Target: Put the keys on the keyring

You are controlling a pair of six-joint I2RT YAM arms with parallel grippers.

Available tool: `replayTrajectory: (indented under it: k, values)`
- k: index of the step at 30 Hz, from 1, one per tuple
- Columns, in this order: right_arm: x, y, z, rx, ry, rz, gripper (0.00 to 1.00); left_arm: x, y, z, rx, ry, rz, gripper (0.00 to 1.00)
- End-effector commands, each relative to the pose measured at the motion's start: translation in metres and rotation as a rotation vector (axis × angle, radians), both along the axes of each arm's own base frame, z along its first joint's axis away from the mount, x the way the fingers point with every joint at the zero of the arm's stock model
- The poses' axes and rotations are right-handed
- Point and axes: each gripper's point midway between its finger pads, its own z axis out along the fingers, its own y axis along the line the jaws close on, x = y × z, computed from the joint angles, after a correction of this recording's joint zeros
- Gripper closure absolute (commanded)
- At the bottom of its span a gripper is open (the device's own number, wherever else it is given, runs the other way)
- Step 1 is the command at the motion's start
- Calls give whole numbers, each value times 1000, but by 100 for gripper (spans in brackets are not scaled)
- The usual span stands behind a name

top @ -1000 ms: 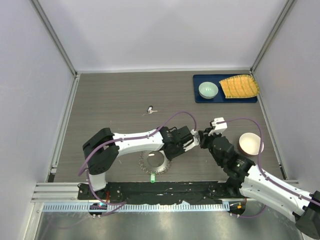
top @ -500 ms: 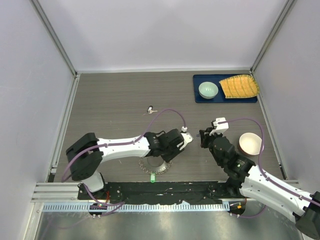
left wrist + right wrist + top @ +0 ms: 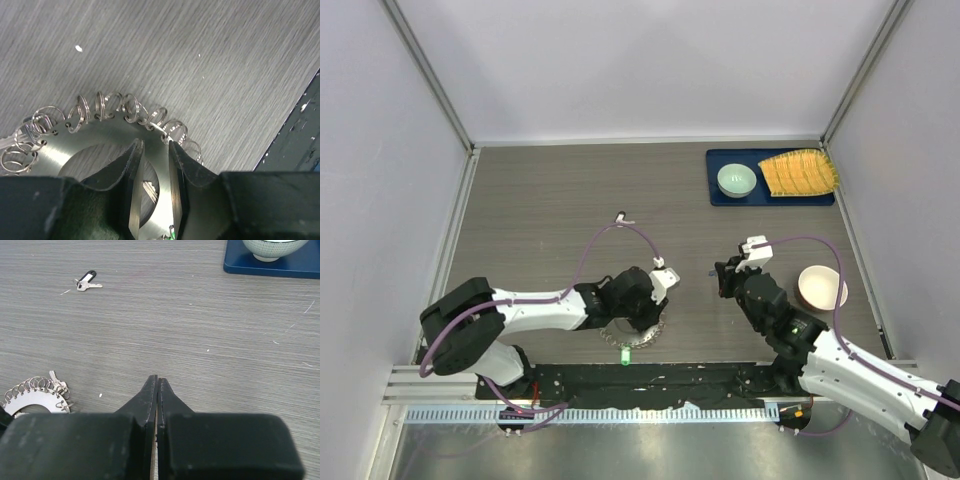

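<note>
The keyring is a flat metal ring with small split rings along its rim, lying near the table's front edge. My left gripper hangs right over it. In the left wrist view the keyring fills the lower left of the frame, and the left gripper has its jaws a little apart over the ring's band, holding nothing. A silver key blade shows between them. The green key lies at the ring's near edge. The key with a black tag lies alone farther back, also in the right wrist view. My right gripper is shut and empty.
A blue tray at the back right holds a green bowl and a yellow ribbed thing. A pale bowl stands by the right arm. A black strip runs along the front edge.
My left arm has pulled back to the left, and its gripper has moved from beside the right gripper to over the keyring. The right gripper has barely moved.
</note>
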Motion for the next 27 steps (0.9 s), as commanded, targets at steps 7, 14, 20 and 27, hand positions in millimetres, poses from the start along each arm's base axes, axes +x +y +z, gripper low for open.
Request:
replayTrajectory:
  k: [7,14,20,27]
  values:
    - [4,9,13,52,-39,18,99,20,-32,25,-191,-44,8,71]
    - [2,11,14,58,-41,34,99,16,-28,21,-183,-24,12,71]
    - [2,11,13,62,-36,34,99,11,-18,25,-191,-19,37,69]
    - [2,13,13,65,-38,42,99,11,-19,15,-183,11,55,73]
